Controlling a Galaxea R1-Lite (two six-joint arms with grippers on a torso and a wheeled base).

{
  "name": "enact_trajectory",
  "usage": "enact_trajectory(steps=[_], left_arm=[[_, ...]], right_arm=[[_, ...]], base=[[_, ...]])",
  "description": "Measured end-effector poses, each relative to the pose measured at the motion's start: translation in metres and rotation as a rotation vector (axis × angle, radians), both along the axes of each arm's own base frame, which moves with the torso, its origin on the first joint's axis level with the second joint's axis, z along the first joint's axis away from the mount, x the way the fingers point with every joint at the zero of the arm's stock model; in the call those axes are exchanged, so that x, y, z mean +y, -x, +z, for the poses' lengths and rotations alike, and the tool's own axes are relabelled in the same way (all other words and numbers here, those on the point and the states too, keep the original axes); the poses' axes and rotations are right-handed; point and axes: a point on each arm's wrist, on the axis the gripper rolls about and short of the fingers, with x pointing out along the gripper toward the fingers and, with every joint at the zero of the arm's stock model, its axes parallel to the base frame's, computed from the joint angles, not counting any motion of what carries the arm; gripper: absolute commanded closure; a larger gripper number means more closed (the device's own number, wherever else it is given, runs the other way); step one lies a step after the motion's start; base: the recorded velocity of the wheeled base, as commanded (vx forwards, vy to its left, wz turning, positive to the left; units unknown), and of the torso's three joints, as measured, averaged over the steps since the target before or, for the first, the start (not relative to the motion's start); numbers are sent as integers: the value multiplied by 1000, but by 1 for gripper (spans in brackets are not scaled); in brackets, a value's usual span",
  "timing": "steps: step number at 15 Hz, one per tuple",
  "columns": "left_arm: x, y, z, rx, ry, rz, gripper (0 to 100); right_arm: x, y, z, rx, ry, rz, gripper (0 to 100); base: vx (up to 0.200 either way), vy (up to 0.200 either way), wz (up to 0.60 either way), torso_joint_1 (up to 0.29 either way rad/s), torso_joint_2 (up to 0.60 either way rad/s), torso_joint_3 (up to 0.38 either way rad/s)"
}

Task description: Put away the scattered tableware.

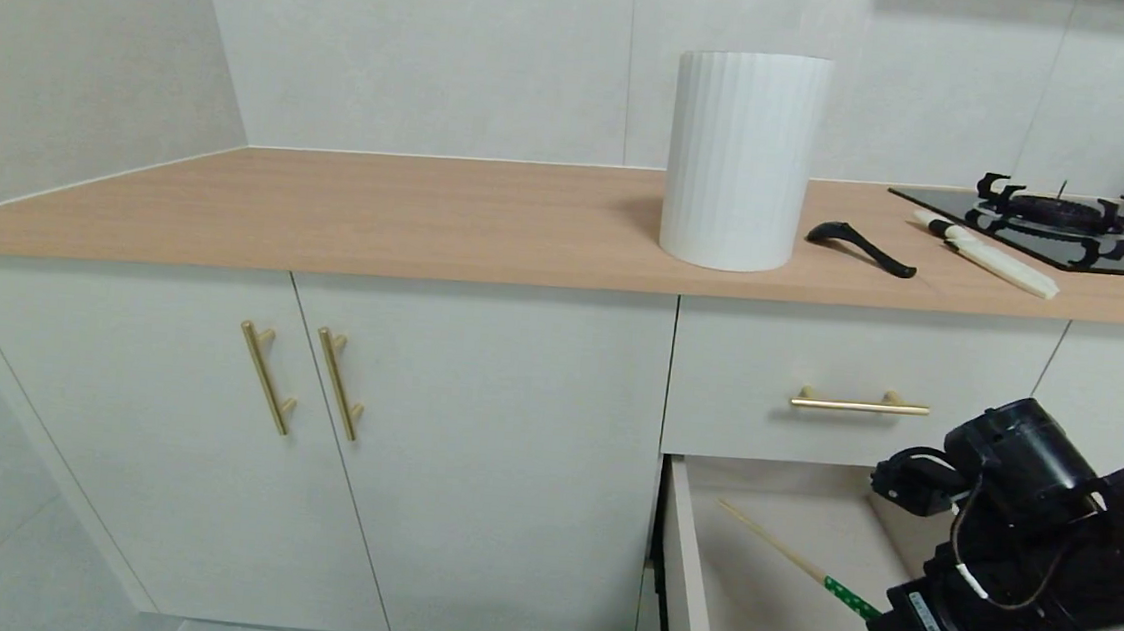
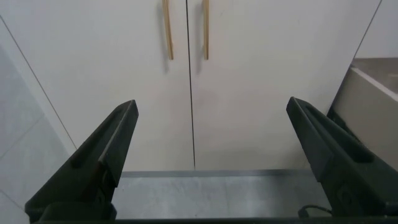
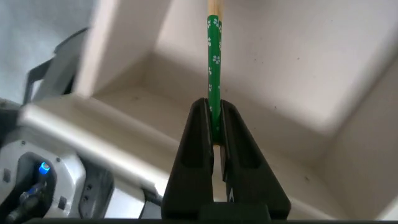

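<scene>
A green-ended chopstick [image 3: 214, 56] was clamped by the right gripper [image 3: 215, 107] over the lower-right drawer [image 1: 688, 566]; the left gripper [image 2: 211, 111] was spread wide.

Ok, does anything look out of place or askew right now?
Nothing spilled or broken. A black spoon and a white knife lie loose on the counter, the knife at a slant by the hob. The drawer stands open, with the right gripper shut on a chopstick angled over it.

Countertop [image 1: 429, 215] carries white canister [image 1: 743, 159], black spoon [image 1: 863, 247] — knife [image 1: 988, 254].
</scene>
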Motion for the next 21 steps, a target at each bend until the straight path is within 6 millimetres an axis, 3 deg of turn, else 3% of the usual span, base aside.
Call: enact_trajectory(steps=[4, 7, 10, 16, 21], left_arm=[[0, 0, 0, 0, 0, 0, 0], [0, 0, 0, 0, 0, 0, 0], [0, 0, 0, 0, 0, -1, 0], [0, 0, 0, 0, 0, -1, 0], [0, 0, 0, 0, 0, 0, 0]], right_arm=[[8, -25, -18, -15, -18, -142, 100], [24, -55, -43, 32, -33, -283, 100], [40, -77, -70, 49, -28, -295, 100], [62, -89, -125, 79, 81, -282, 100], [64, -90, -136, 97, 89, -290, 100]], base=[[0, 0, 0, -6, 28, 28], [0, 0, 0, 0, 0, 0], [0, 0, 0, 0, 0, 0], [0, 0, 0, 0, 0, 0], [0, 0, 0, 0, 0, 0]])
